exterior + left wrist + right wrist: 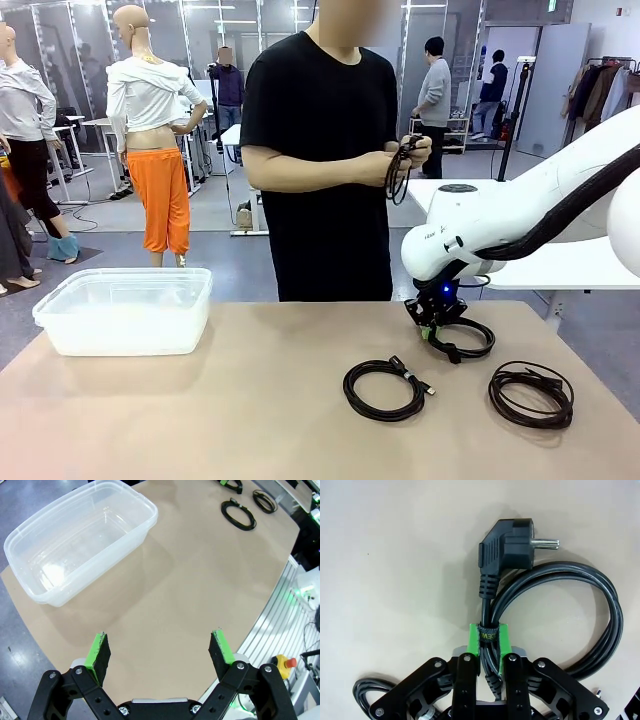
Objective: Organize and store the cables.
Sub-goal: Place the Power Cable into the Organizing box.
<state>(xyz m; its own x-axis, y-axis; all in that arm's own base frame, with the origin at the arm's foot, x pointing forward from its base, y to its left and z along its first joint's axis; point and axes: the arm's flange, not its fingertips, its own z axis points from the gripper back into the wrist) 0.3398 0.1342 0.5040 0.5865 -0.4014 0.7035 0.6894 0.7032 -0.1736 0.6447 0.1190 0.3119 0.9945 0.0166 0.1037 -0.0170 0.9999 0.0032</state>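
1. The tan, matte surface lies bare across its middle and near side. A wide open stretch separates the tub on the left from the cords on the right.
2. A clear plastic tub, rectangular with rounded corners and a rolled rim, is set at the far left corner, close to the surface's edge. Nothing is seen inside it.
3. The right claw is closed on one coiled cable, which lies on the surface near the far right side. The green pads are pinched on the bundled strands at the dark tie band.
4. That cable is smooth, round black cord. Its moulded angled plug, with a metal pin, lies flat just beyond the fingertips.
5. A second black coil is laid flat nearer the front, just right of centre and apart from the claw.
6. A third coil is laid beside it, close to the right edge.
7. A fourth coil is held by the person's hands above the far edge.
8. The left claw is held wide open above bare surface, gripping nothing.
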